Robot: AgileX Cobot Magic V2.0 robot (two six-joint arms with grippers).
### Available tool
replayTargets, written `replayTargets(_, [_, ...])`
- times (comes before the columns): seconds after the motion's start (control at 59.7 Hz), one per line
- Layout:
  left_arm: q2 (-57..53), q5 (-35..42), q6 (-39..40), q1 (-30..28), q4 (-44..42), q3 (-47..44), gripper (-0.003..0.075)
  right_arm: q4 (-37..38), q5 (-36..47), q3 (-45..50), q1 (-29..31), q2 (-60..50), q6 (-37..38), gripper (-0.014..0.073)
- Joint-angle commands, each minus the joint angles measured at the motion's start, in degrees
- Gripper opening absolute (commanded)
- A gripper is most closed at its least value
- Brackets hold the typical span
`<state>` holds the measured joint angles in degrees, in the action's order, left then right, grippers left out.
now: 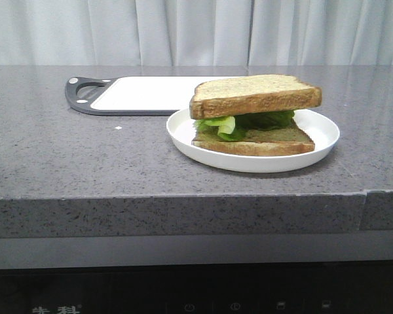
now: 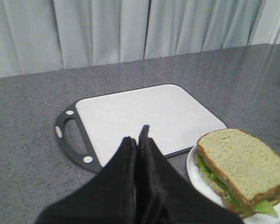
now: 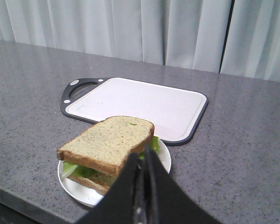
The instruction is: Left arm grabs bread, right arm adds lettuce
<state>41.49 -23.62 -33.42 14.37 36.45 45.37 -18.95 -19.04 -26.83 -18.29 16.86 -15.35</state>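
The bread (image 1: 255,95), a thick golden-crusted slice, lies on top of a stack on a white plate (image 1: 322,139). Under it the green lettuce (image 1: 249,123) sticks out at the edges, resting on a thinner slice (image 1: 255,141). Neither arm shows in the front view. In the left wrist view my left gripper (image 2: 139,135) is shut and empty, apart from the bread (image 2: 242,161) and in front of the cutting board. In the right wrist view my right gripper (image 3: 141,154) is shut and empty, its tips in front of the bread (image 3: 107,142) and lettuce (image 3: 77,170).
A white cutting board (image 1: 150,93) with a dark rim and handle lies flat behind and left of the plate. The grey stone counter ends at a front edge (image 1: 183,196), and a pale curtain hangs behind.
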Motion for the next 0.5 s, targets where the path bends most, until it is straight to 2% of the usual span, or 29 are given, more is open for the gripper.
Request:
replayTargets(0.0, [-7.37,5.39,0.23,-0.01,-0.7,-4.98,-0.0021,-1.02,5.58,1.04,0.36,-3.48,0.04,-0.0061])
replayTargets(0.134, [-17.99,5.69,0.23,-0.01,0.66,-14.75,-0.002,-2.72,5.64,4.77,0.36,-8.1,0.04,-0.0061])
replayTargets(0.251, [-26.32,9.86,0.23,-0.01,0.66,-20.99,-0.002,-4.5,6.07,6.65,0.36,-8.81,0.04,-0.0061])
replayTargets(0.335, [-30.54,12.57,0.23,-0.01,0.66,-23.21,-0.0021,-4.94,6.65,6.79,0.36,-8.81,0.04,-0.0061])
replayTargets(0.486, [-33.73,12.37,0.23,-0.01,0.66,-23.81,-0.002,-5.0,7.18,6.79,0.36,-8.81,-0.03,-0.0061])
